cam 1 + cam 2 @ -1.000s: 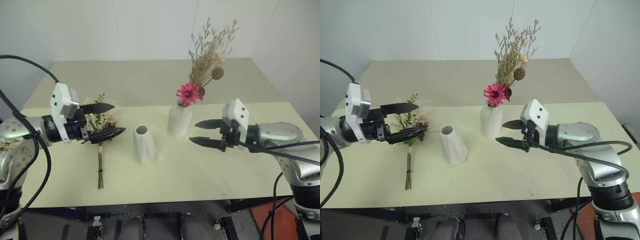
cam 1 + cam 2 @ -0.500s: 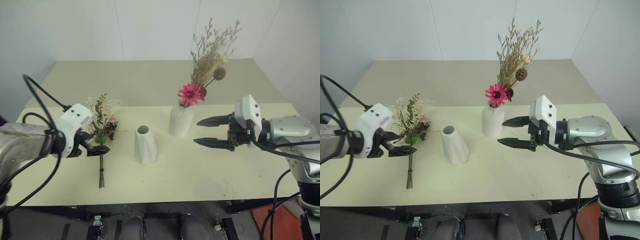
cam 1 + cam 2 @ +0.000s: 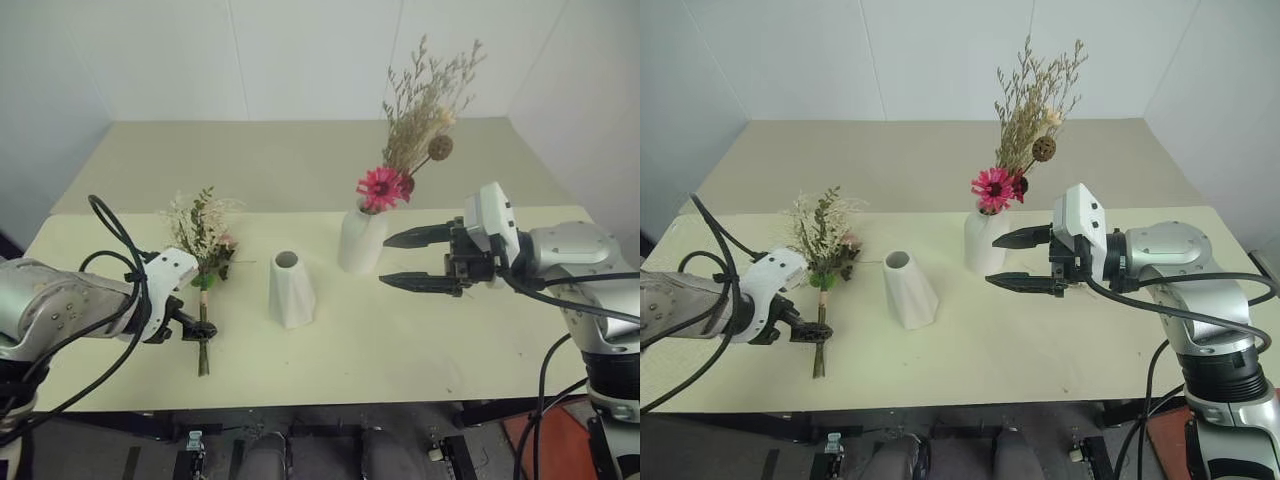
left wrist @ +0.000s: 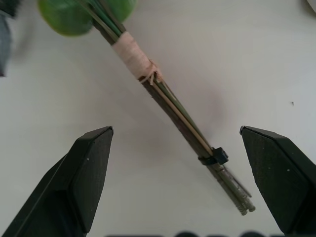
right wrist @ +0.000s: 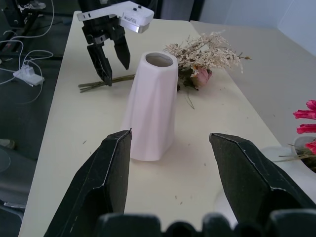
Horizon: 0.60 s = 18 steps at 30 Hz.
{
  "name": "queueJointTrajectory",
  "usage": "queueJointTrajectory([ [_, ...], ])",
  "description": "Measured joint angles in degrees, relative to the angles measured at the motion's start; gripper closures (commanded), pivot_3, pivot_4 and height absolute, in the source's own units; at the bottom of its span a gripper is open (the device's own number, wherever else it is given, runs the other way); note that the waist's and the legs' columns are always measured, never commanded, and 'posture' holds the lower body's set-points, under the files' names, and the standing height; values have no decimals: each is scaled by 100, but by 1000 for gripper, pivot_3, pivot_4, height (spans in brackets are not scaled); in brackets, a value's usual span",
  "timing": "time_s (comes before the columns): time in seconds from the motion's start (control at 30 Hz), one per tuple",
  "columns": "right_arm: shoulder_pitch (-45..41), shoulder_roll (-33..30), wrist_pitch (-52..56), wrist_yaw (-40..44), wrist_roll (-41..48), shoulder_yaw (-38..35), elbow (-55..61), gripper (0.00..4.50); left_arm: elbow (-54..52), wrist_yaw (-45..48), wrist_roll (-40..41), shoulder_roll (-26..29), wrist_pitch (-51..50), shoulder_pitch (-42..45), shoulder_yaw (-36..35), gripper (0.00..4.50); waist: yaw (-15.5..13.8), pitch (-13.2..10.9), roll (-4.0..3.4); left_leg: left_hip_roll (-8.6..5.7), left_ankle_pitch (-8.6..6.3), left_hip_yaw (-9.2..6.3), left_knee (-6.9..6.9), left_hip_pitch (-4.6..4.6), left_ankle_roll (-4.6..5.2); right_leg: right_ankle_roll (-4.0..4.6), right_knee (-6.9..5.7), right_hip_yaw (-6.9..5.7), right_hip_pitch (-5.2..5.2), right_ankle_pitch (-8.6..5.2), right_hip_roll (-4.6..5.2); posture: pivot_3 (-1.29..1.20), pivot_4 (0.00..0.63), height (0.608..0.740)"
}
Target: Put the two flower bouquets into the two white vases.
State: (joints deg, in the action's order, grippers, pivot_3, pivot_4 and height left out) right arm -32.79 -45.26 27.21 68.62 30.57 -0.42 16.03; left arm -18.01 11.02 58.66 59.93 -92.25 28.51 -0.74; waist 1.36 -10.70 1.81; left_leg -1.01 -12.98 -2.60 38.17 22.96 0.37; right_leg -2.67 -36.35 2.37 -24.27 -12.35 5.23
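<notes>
White faceted vase (image 3: 289,291) stands empty at the table's (image 3: 420,350) centre, and the taller vase (image 3: 359,241) just behind it to the right holds the daisy bouquet (image 3: 410,130). Rose bouquet (image 3: 203,270) lies flat left of the faceted vase, with the left gripper (image 4: 182,192) over its stems, fingers wide apart on either side, not touching. Right gripper (image 3: 420,260) hangs right of the vases, fingers apart, holding nothing.

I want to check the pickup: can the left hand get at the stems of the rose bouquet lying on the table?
Probably yes: the open left hand straddles the rose bouquet stems, with nothing between.
</notes>
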Motion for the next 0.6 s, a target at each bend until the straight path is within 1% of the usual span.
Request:
queueJointTrajectory([
  [0.1, -26, -1, 0, 7, 1, 0, 1, 1361, 307, -542, 55, -327, 0, 13, -13, 579, -20, 0, 0, -1, 0, 0, 0, -4, 0, 1, -4, 1, 0, 1, -1, 0, 150, 740],
  [0.3, -34, -3, 5, -5, 9, -3, 30, 1361, 705, -1295, 225, -743, 0, 153, -207, 2360, -60, 1, -1, -6, 0, -1, 0, -10, -1, 2, -12, 2, 3, 0, 5, 0, 150, 740],
  [0.37, -34, -3, 9, -11, 14, -4, 55, 1361, 762, -1448, 228, -792, 1, 196, -207, 2998, -74, 1, -1, -6, 1, -1, 0, -11, -2, 1, -13, 1, 5, 0, 5, 0, 150, 740],
  [0.53, -26, -4, 30, -39, 24, -24, 87, 1361, 921, -1614, 231, -801, 1, 283, -216, 4419, -67, 1, 0, -7, 3, -1, 1, -10, -4, 2, -18, 2, 2, 0, 4, 0, 150, 740],
  [0.6, -6, -4, 31, -46, 27, -24, 87, 1361, 957, -1638, 231, -801, 0, 299, -260, 4483, -65, 1, 0, -7, 3, -1, 1, -9, -4, 2, -19, 2, 0, 0, 5, 0, 150, 740],
])
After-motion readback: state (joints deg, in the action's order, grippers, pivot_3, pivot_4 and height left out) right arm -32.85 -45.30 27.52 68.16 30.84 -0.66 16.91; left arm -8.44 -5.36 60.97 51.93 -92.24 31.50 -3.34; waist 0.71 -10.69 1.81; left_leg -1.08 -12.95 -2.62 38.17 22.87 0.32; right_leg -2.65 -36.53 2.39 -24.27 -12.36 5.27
